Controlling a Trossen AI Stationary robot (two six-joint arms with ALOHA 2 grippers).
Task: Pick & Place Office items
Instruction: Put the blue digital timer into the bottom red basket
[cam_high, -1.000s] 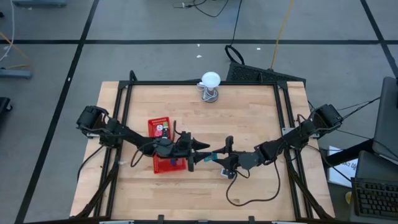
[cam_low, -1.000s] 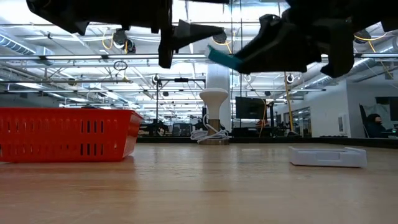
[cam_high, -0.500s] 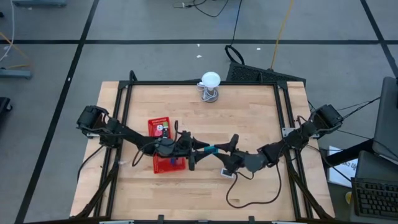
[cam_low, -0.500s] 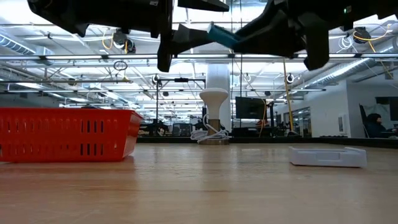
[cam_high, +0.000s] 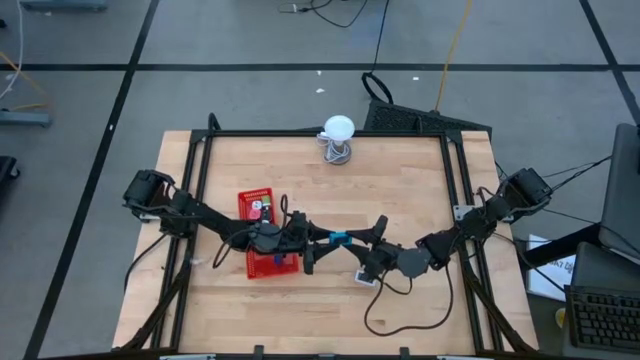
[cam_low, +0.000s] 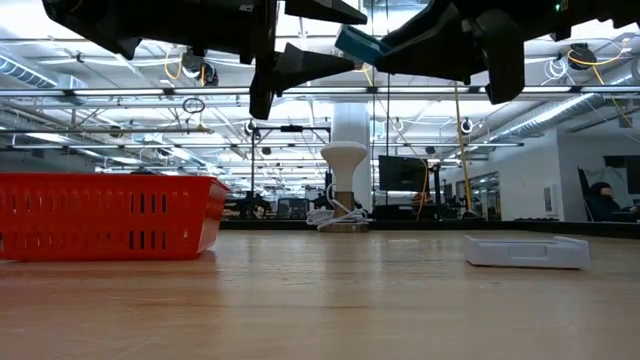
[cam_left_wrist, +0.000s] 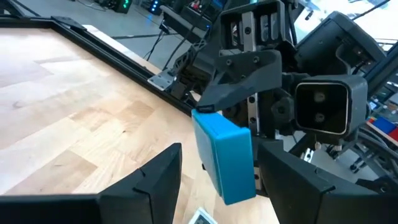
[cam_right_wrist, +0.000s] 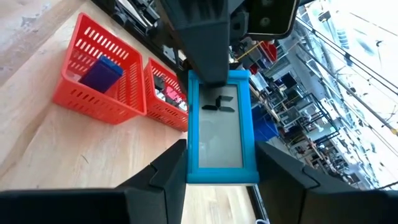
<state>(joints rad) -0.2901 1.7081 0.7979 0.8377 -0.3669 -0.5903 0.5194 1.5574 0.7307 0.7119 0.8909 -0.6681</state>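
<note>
Two red mesh trays stand side by side. One teal packet, one white ball. Perhaps one flat white item.

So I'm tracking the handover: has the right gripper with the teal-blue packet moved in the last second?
Yes. The right gripper, shut on the teal-blue packet, has turned and risen, meeting the open left gripper.

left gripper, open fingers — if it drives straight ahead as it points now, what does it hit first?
Most likely the teal packet, which the right gripper holds up directly ahead of the left gripper, about in line with the gap between its open fingers. Depth is unclear; behind the packet is the right gripper's body.
</note>
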